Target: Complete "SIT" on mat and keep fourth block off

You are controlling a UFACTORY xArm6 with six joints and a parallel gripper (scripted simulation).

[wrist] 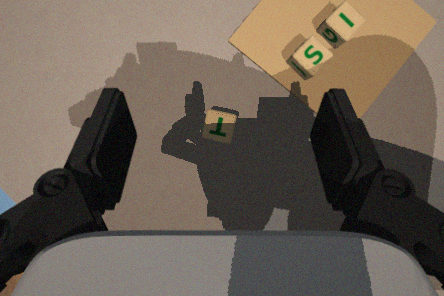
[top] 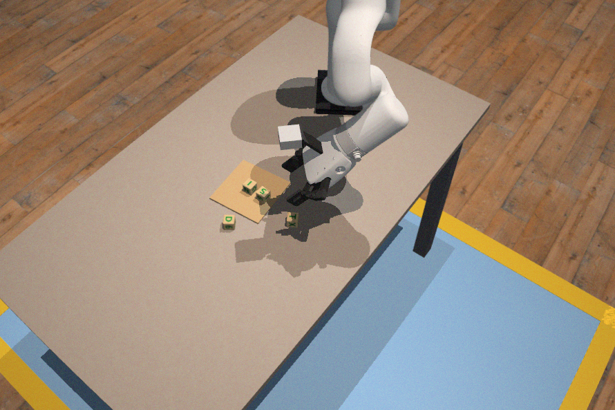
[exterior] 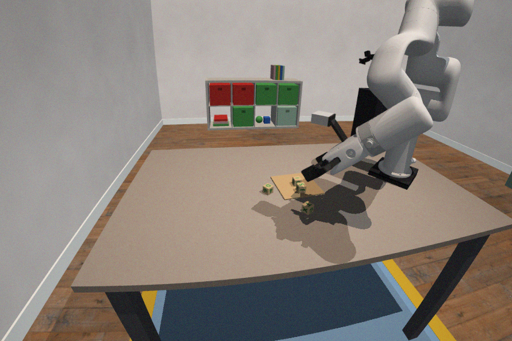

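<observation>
Looking down from the top view, the gripper (top: 309, 192) hangs over the T block (top: 291, 218), which lies off the mat on the table (top: 148, 271) — the missing letter, so the likely target. From the exterior view, the D block (exterior: 267, 188) sits off the mat's other side, where it belongs. At the wrist, the fingers stand wide apart, holding nothing, with the T block between them but lower; S (wrist: 311, 55) and I (wrist: 345, 21) are close together on the mat.
</observation>
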